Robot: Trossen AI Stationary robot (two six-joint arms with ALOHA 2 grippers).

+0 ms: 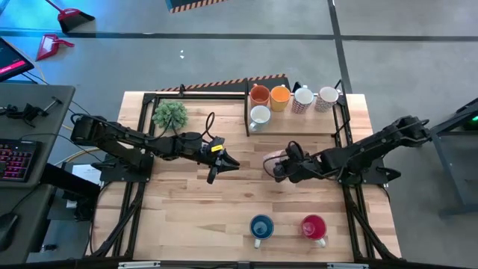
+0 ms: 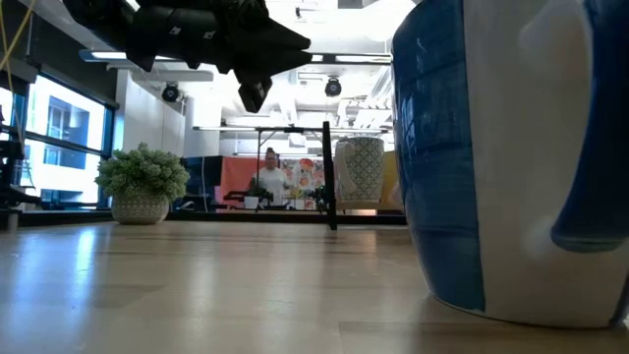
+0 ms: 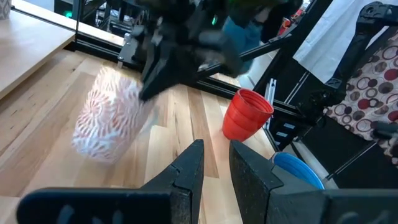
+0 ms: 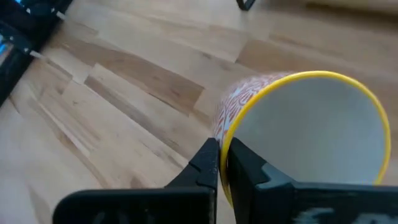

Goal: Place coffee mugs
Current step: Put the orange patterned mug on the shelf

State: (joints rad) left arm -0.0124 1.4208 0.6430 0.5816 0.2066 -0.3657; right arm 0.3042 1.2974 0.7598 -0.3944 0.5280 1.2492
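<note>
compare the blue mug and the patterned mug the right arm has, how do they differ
The blue mug stands upright on the table near the front edge beside the red mug; the patterned mug is tilted, off its base. The blue mug is free of any gripper; the patterned mug's rim is pinched by the right gripper. The blue mug is plain blue inside, while the patterned mug has a red-and-white outside and a yellow rim. Both are round and open-topped.

Bright even light, wrist views perhaps motion-blurred
</note>
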